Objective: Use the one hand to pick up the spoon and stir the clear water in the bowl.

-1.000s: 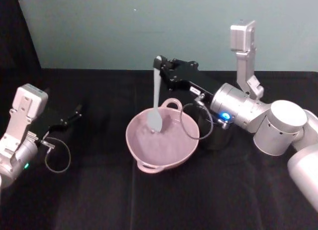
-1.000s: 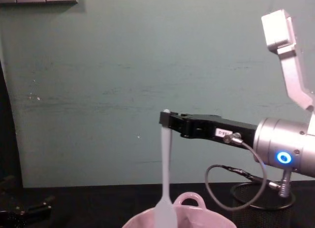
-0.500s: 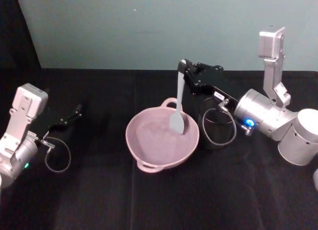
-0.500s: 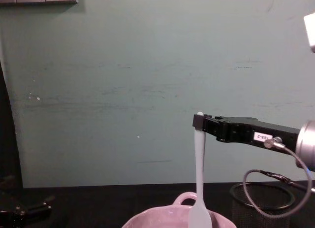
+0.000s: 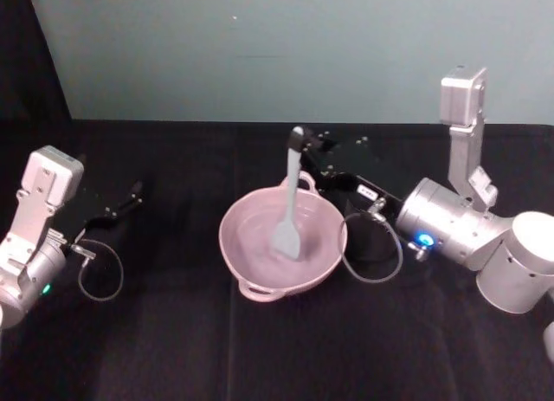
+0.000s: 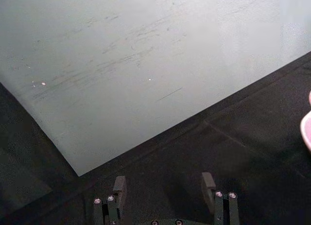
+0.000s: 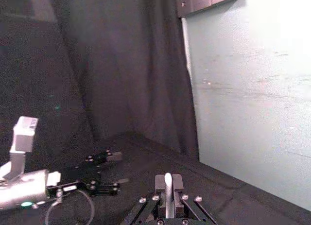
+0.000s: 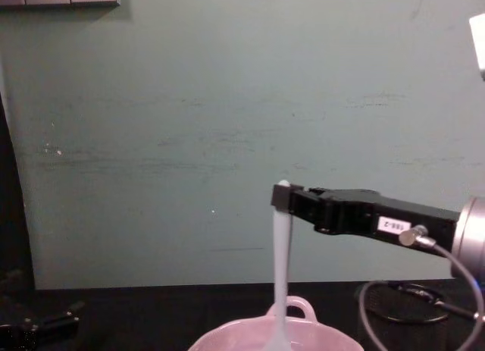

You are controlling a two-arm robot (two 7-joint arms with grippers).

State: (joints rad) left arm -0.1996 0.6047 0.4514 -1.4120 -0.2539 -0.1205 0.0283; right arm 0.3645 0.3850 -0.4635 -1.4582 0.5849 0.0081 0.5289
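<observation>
My right gripper (image 5: 298,141) is shut on the top of the white spoon (image 5: 288,202) and holds it nearly upright over the pink bowl (image 5: 234,245). The spoon's blade dips into the middle of the bowl, where the clear water shows faint ripples. From the chest view the right gripper (image 8: 283,197) reaches in from the right, with the spoon (image 8: 281,267) hanging down into the bowl (image 8: 303,307). The spoon's tip (image 7: 167,179) shows pinched between the right gripper's fingers. My left gripper (image 5: 134,193) rests open at the far left of the table, and its fingers (image 6: 119,184) stand apart.
A black wire-mesh cup (image 5: 374,241) stands just right of the bowl, under my right arm. A black cloth (image 5: 173,349) covers the table. A green wall rises behind. A cable loop hangs off each wrist.
The right gripper has swung the spoon from the bowl's left side to its right rim, then back toward the middle and lower into the bowl. The left arm has not moved.
</observation>
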